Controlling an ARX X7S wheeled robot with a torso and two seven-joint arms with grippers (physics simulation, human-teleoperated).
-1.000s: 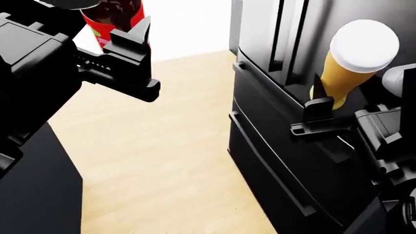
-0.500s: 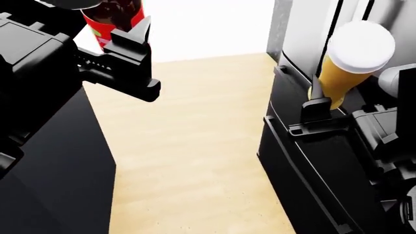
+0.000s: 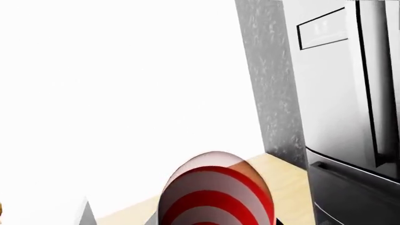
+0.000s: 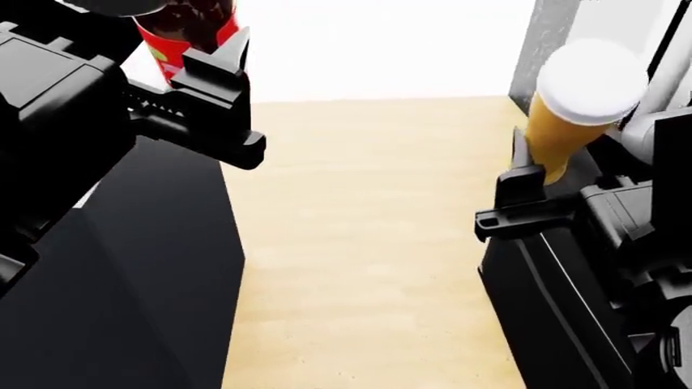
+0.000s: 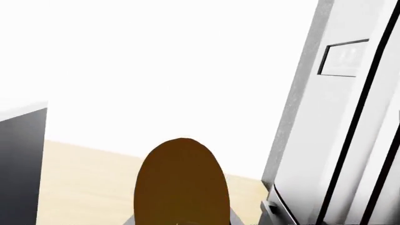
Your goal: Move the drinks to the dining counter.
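My left gripper (image 4: pixel 200 61) is shut on the dark cola bottle with a red label (image 4: pixel 186 28), held high at the head view's upper left; its red-and-white striped label (image 3: pixel 216 194) fills the left wrist view's lower middle. My right gripper (image 4: pixel 540 174) is shut on the tall glass of amber beer with white foam (image 4: pixel 578 101) at the head view's right; the glass shows as a brown oval (image 5: pixel 181 185) in the right wrist view. The cream bottle and the dining counter are out of view.
A black cabinet side (image 4: pixel 141 284) stands at the lower left. Light wood floor (image 4: pixel 368 243) runs down the middle. A steel fridge (image 5: pixel 350 117) with dark lower drawers (image 4: pixel 552 324) stands at the right. A white wall (image 4: pixel 378 49) lies ahead.
The view has swung: the fridge has slid right toward the frame edge, and the black cabinet at the left has come further in. Both grippers keep their drinks in the same hold.
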